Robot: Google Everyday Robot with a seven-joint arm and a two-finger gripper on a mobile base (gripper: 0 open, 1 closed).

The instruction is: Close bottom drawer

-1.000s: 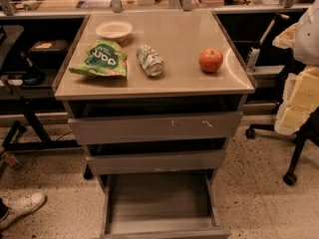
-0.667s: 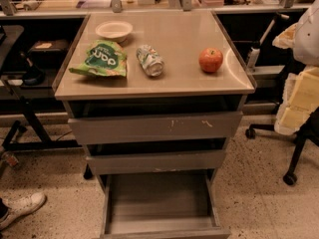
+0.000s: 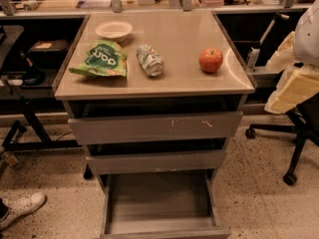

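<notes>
Unmoved bottom drawer (image 3: 159,203); gripper fingers at right edge

Seemingly high front view onto cabinet (image 3: 184,81), pincer in frame at right

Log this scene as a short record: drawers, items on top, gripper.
bottom drawer: narrowest grey metal drawer, pulled out toward camera
other drawers: medium grey front, wide scratched grey front, both further in
cabinet top: white bowl, green snack bag, silver can on its side, red apple
gripper: cream gripper at right edge, beside cabinet, away from bottom drawer
</notes>
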